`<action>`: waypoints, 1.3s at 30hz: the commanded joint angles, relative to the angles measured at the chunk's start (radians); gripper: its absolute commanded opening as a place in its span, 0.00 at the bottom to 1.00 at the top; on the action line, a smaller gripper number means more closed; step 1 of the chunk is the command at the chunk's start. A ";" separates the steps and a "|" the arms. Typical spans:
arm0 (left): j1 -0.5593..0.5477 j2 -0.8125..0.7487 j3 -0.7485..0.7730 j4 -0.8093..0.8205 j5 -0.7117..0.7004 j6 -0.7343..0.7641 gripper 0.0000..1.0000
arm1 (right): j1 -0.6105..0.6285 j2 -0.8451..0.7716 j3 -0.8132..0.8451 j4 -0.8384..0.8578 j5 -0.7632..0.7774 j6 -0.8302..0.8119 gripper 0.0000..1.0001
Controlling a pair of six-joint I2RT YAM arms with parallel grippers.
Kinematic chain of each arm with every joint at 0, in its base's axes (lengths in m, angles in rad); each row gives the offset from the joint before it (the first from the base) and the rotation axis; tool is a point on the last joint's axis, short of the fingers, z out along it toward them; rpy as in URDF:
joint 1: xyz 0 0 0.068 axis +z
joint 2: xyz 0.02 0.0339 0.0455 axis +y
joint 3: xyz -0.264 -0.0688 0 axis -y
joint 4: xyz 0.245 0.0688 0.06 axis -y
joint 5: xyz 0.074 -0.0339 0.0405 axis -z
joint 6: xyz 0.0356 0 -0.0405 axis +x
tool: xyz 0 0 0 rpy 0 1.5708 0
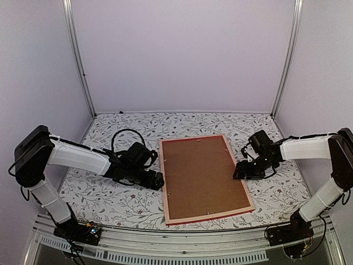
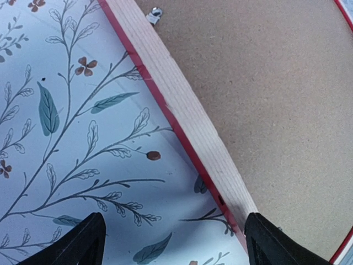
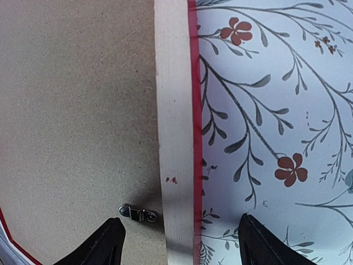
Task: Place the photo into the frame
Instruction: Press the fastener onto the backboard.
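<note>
**Frame face down, much unseen**

The frame lies front-down, its red face hidden but for a thin line at the edge. The backing board covers the opening; what lies under it cannot be seen. Both wrist views cut the frame off and show only the 2 fingertips of the left gripper and the right gripper. The metal clip in the left wrist view is blurred.
</note>
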 commanded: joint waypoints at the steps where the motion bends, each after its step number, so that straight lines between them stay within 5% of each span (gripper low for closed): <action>1: 0.010 0.004 0.008 0.001 0.016 -0.004 0.90 | 0.009 -0.037 -0.029 -0.019 0.026 0.028 0.73; 39: 0.010 0.024 0.012 -0.009 0.010 -0.001 0.90 | 0.087 0.016 0.016 0.039 0.215 0.076 0.66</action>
